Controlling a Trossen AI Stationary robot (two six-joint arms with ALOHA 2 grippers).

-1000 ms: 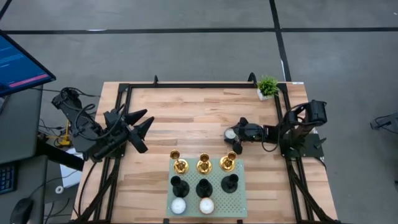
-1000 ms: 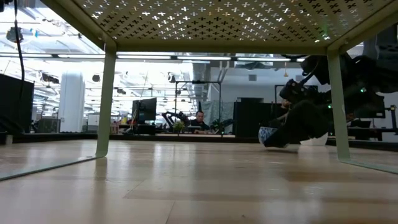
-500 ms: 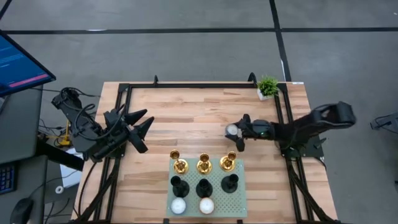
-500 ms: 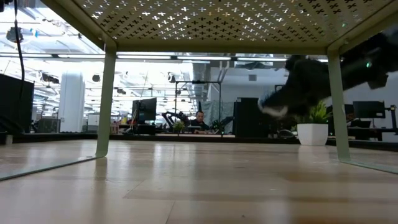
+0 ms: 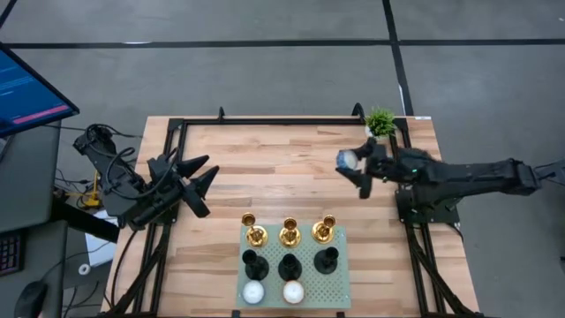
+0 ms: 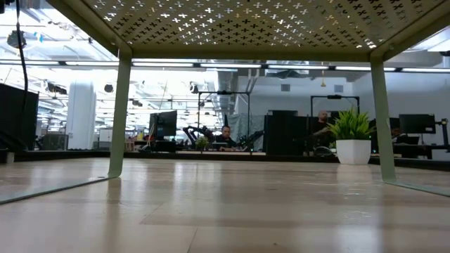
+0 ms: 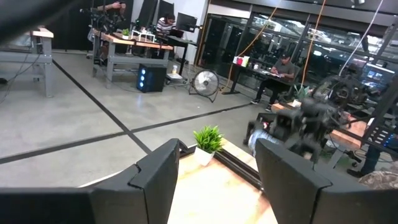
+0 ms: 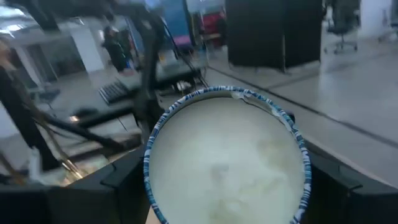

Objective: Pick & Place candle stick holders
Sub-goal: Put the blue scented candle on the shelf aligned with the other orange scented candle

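Three gold candle stick holders and three black ones stand upright by their round bases on a pale green perforated stand at the table's near middle. My right gripper is up over the far right of the table, shut on a small round white candle cup with a blue-patterned rim, which fills the right wrist view. My left gripper waits open and empty at the table's left, its fingers showing in the left wrist view. My right gripper pinches the candle cup between its two fingers, one on each opposite side of the blue rim. The fingers point toward the table's left. The cup is lifted clear of the table, its white face turned toward the wrist camera.
Two white round candle cups sit on the stand's near row. A small green potted plant stands at the far right corner, close behind my right gripper; it also shows in the low view. A black frame rims the table.
My right gripper has risen with the candle cup, lifting it off the table. It has moved toward the far right corner, nearer the plant, as the arm stretched out. It has left the low view.
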